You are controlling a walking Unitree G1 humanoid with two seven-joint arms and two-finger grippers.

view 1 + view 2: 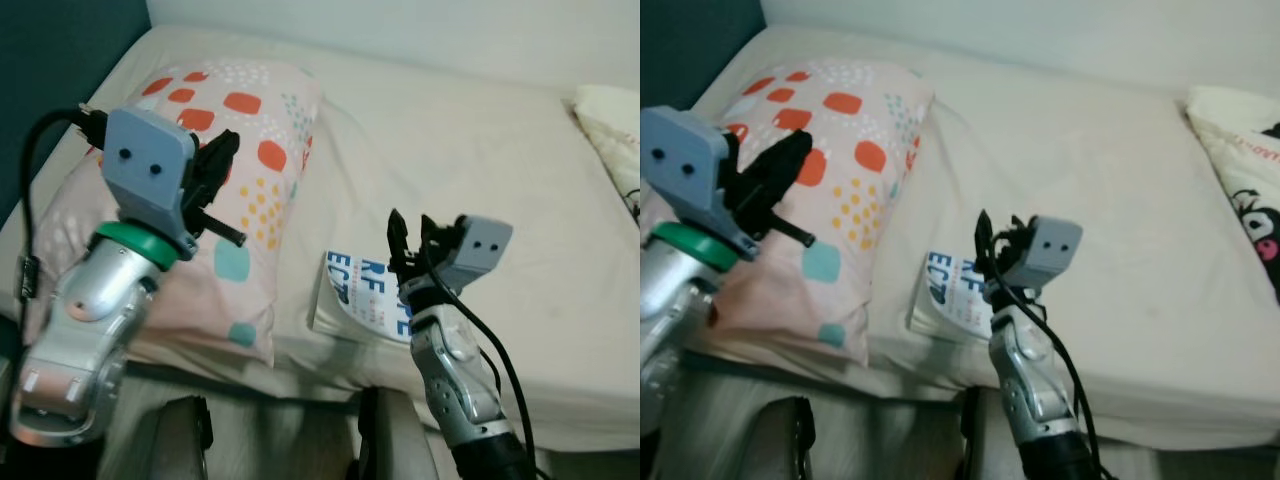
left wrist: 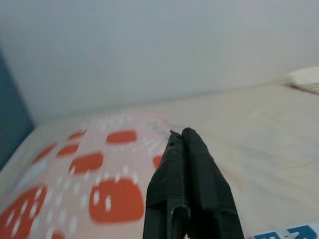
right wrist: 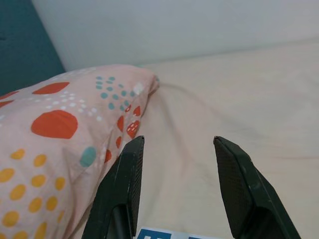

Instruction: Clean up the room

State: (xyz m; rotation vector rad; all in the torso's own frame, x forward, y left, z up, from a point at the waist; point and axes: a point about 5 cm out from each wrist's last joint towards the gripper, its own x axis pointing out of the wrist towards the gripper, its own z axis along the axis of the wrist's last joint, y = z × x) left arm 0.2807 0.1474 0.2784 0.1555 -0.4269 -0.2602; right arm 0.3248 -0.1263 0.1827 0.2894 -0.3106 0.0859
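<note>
**A:** Start at the jaws. What has the right gripper (image 3: 182, 186) got?

**B:** Nothing. Its two black fingers (image 3: 124, 189) stand well apart with bare sheet between them, and the top edge of the booklet (image 1: 362, 297) with blue lettering sits just under their tips. It hovers over that booklet, which lies on the cream bed (image 1: 480, 160) near the front edge, just beside the lower corner of the pillow (image 1: 250, 170).

**A:** And the left gripper (image 2: 187, 164)?

**B:** Closed, fingers pressed together, empty. It hangs above the spotted pillow, pointing toward the wall.

**A:** So the booklet looks like the thing to tidy. What could go wrong?

**B:** It lies flat on a soft mattress. If the fingers come straight down, I'd expect them to sink into the sheet and pinch fabric along with the cover, or catch only a page or two so the rest fans open. A push sideways might also slide it off the bed's front edge, since it sits so close to it.

**A:** Anything else nearby?

**B:** A second pillow (image 1: 1240, 170) with a black cartoon print at the far right, well apart from both arms.
</note>
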